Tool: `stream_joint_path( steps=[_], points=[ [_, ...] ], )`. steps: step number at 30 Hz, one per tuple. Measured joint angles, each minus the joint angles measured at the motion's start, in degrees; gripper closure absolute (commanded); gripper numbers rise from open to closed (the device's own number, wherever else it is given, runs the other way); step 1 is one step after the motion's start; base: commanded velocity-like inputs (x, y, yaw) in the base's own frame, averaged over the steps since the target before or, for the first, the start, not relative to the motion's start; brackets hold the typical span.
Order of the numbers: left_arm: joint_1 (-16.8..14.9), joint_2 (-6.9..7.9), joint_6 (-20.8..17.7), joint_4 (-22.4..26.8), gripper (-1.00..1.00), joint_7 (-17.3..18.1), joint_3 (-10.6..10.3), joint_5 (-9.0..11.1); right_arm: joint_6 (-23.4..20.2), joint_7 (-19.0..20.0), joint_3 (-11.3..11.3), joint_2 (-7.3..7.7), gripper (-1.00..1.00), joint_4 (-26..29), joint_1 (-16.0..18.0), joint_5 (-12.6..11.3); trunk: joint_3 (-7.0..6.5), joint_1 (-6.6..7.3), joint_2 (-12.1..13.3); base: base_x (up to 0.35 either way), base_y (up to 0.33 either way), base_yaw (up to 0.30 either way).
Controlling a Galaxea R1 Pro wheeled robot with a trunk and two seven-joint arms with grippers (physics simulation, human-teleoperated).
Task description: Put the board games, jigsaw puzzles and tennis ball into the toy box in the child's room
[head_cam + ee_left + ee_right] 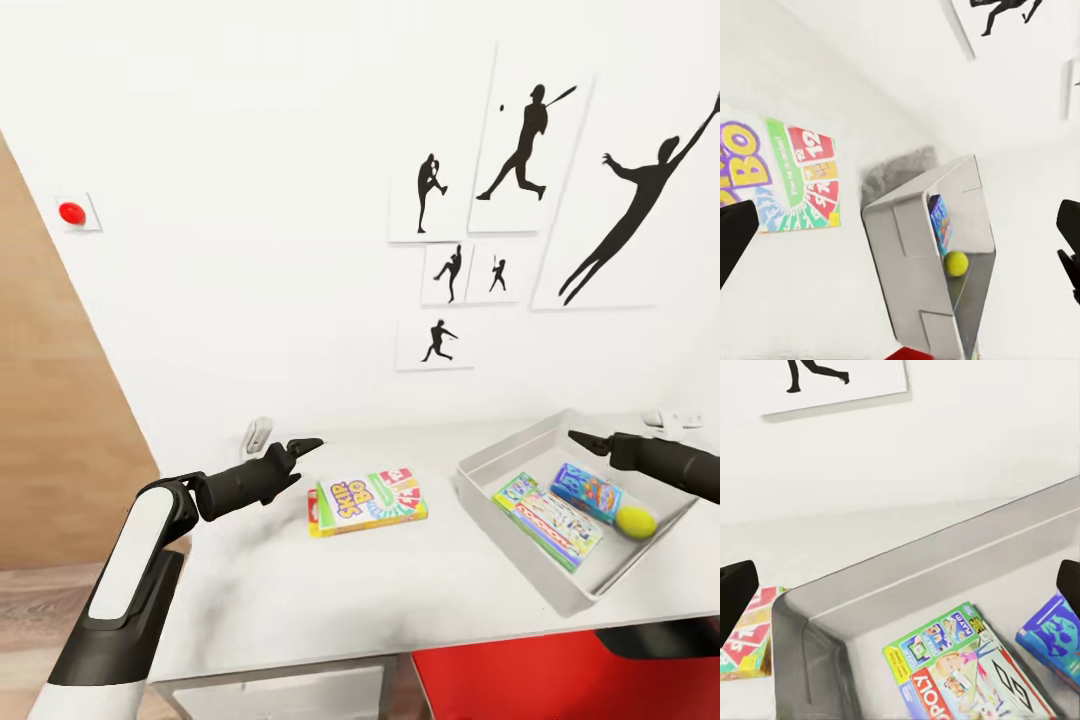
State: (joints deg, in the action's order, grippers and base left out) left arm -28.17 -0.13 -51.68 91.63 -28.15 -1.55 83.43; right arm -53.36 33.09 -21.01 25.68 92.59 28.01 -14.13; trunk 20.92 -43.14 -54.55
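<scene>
On the pale desk (300, 590), head view: the left gripper (300, 447), fingers spread wide and grasping nothing, hovers just beside one yellow-orange board game (368, 502); the right gripper (590, 441), state unclear, hangs over the toy box (500, 455) holding two board games and one tennis ball (635, 521). Left wrist view: spread fingertips (735, 232) frame game, box, ball. Right wrist view: released fingertips (735, 592) above the green-edged game (960, 667).

Left arm (140, 560) has a white shell over black joints; both arms end in tapering, seemingly matte black jaws.
</scene>
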Motion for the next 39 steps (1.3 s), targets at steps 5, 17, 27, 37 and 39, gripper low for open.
stream_joint_path(
  steps=[5, 17, 27, 37, 39],
  points=[
    [0.0, 0.0, 0.0, 0.0, -1.0, 0.0, 0.1, 0.1, 0.0, 0.1, 0.0, 0.0, -1.0, 0.0, -0.1, 0.0, 0.0, -0.01, 0.0, -0.182, 0.306, 0.0],
    [2.4, 1.83, -0.8, -0.1, -1.0, 0.0, 7.8, 0.2, -0.3, -1.4, 2.4, -2.94, -1.0, -0.1, 0.4, 1.3, 0.0, -0.01, 0.0, -0.186, 0.306, 0.0],
    [3.9, 3.24, -0.9, -0.4, -1.0, 0.0, 10.2, 0.5, -0.1, -4.4, 5.3, -4.44, -1.0, 0.0, 0.6, 2.8, 0.0, 0.0, 0.0, -0.153, 0.311, 0.0],
    [4.9, 5.41, -0.9, -0.5, -1.0, 0.0, 10.4, 0.0, 1.0, -4.4, 6.0, -4.5, -1.0, -0.1, 0.3, 3.0, 0.0, 0.02, 0.0, -0.046, 0.316, 0.0],
    [5.2, 5.65, -0.8, -0.5, -1.0, 0.0, 10.4, -0.1, 1.1, -4.4, 6.0, -4.53, -1.0, -0.1, 0.3, 3.0, 0.0, 0.03, 0.0, 0.122, 0.307, 0.0]
  ],
)
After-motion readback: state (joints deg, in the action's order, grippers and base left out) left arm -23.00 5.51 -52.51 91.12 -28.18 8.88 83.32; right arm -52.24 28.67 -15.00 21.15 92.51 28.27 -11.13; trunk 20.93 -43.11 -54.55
